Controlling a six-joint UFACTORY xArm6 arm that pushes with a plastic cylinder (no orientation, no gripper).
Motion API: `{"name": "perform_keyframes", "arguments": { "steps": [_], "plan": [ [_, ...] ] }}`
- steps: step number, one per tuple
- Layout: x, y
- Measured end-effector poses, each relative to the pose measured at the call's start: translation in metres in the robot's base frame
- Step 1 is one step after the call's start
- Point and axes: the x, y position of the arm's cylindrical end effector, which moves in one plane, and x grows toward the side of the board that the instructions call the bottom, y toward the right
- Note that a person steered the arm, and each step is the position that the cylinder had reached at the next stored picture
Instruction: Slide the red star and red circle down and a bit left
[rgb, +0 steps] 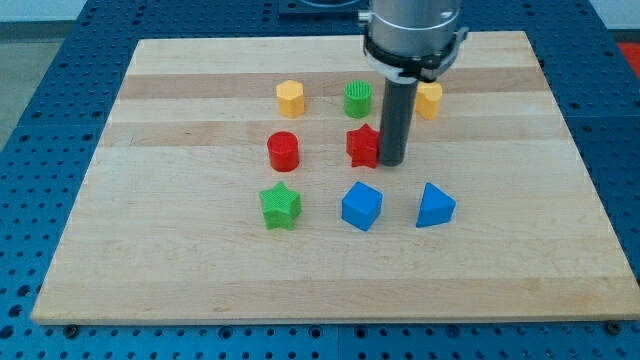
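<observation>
Pale wooden board (330, 290) on a blue perforated bench; eight small blocks on it, one arm above.

Landmark: red star (363, 146), near the board's middle. All places given from it.

- Left of the star, well apart, level with it: red circle (283, 151), a short upright cylinder. Second task block.
- Below-left of the star: green star (280, 206), sitting just under the red circle.
- Up-left: yellow hexagon block (290, 98).
- Straight up: green cylinder (358, 99).
- Straight down: blue cube (361, 206).
- Right of the star, touching or nearly so: the tip (392, 163) of the dark rod. Rod stands upright, its grey collar filling the view's top above it.
- Up-right, partly behind the rod: yellow block (429, 100), shape unclear.
- Down-right: blue triangle block (434, 206).

Tool state: a bare rod with nothing to open or close; it carries nothing and only presses sideways.

Key relation: the star lies directly left of the tip. Judgement: a push from here would drive it left toward the circle, not down. A downward push with a slight leftward slant needs the tip above and a little right of each red block. The green star and blue cube sit in those downward paths and may be bumped.
</observation>
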Motion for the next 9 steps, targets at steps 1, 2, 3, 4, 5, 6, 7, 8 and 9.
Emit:
{"name": "perform_keyframes", "arguments": {
  "steps": [1,2,3,4,5,6,7,8,9],
  "plan": [
    [0.0,-0.018],
    [0.0,-0.036],
    [0.0,-0.052],
    [-0.001,-0.047],
    [-0.005,-0.031],
    [-0.007,-0.031],
    [-0.036,-0.04],
    [-0.036,-0.048],
    [-0.032,-0.059]
  ]
}}
